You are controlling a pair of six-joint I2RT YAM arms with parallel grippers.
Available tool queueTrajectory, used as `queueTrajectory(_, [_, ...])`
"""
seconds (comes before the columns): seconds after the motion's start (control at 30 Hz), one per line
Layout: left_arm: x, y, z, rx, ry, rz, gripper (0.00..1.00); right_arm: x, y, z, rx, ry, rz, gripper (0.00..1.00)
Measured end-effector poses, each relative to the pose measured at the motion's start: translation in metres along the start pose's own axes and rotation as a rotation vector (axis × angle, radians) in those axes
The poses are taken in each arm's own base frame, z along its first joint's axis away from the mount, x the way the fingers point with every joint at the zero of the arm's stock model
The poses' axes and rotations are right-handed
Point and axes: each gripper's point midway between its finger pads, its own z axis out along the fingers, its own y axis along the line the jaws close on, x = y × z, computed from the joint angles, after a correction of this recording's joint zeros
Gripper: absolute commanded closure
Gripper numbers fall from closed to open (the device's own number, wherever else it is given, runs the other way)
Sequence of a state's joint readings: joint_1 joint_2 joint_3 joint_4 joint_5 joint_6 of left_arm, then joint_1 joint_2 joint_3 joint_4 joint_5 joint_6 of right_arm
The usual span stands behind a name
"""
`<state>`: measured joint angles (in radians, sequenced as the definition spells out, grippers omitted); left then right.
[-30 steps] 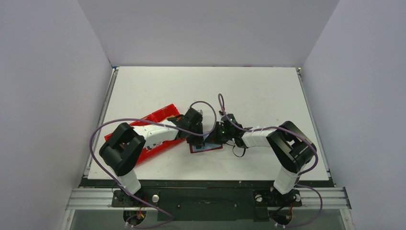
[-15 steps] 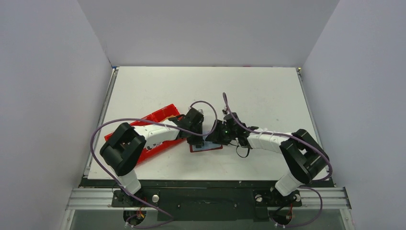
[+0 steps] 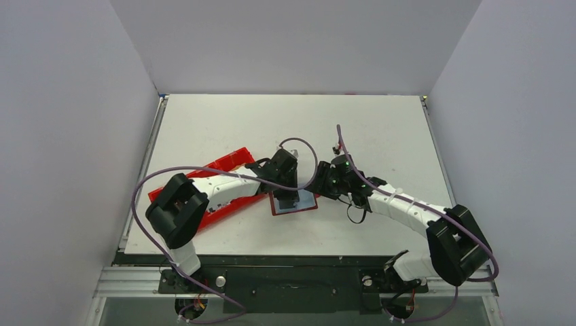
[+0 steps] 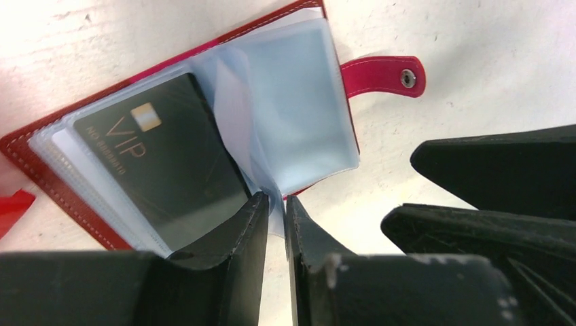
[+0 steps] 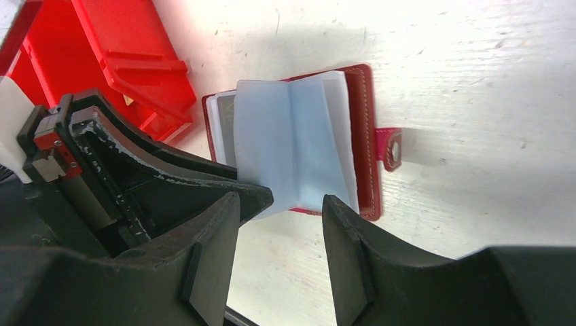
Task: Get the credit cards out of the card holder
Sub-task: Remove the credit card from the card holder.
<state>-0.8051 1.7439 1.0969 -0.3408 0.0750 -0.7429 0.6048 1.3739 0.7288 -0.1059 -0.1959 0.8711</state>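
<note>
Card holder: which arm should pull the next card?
Left, likely: left fingers pinch a clear sleeve beside the VIP card in the card holder. Right fingers hang open beside it, holding nothing.

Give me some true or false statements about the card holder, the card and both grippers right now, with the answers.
1. The card holder lies open on the table. True.
2. A card lies loose on the table. False: the VIP card sits inside a sleeve of the holder.
3. The left gripper pinches a clear sleeve. True.
4. The right gripper is shut on the strap tab. False: its jaws are open and hold nothing.
5. The red tray lies on the holder's left. True.
</note>
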Motion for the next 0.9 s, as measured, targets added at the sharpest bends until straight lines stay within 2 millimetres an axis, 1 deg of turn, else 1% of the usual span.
queueTrajectory(0.13, [-0.004, -0.007, 0.007, 0.005, 0.001, 0.017, 0.73, -0.007, -0.006, -0.006, 0.023, -0.028, 0.007, 0.55])
queueTrajectory(0.3, [-0.006, -0.012, 0.017, 0.004, 0.011, 0.035, 0.61, -0.008, -0.014, -0.013, 0.047, -0.045, 0.008, 0.55])
queueTrajectory(0.43, [-0.008, -0.018, 0.023, 0.010, 0.018, 0.045, 0.53, -0.007, -0.019, -0.018, 0.062, -0.050, 0.003, 0.55])
queueTrajectory(0.57, [-0.013, -0.024, 0.026, 0.021, 0.011, 0.058, 0.48, -0.006, -0.024, -0.021, 0.078, -0.053, 0.003, 0.55])
queueTrajectory(0.77, [-0.020, -0.033, 0.027, 0.037, -0.001, 0.071, 0.44, -0.011, -0.027, -0.028, 0.094, -0.079, 0.002, 0.55])
queueTrajectory(0.9, [-0.022, -0.036, 0.032, 0.046, 0.004, 0.072, 0.42, -0.014, -0.030, -0.034, 0.110, -0.097, 0.000, 0.55])
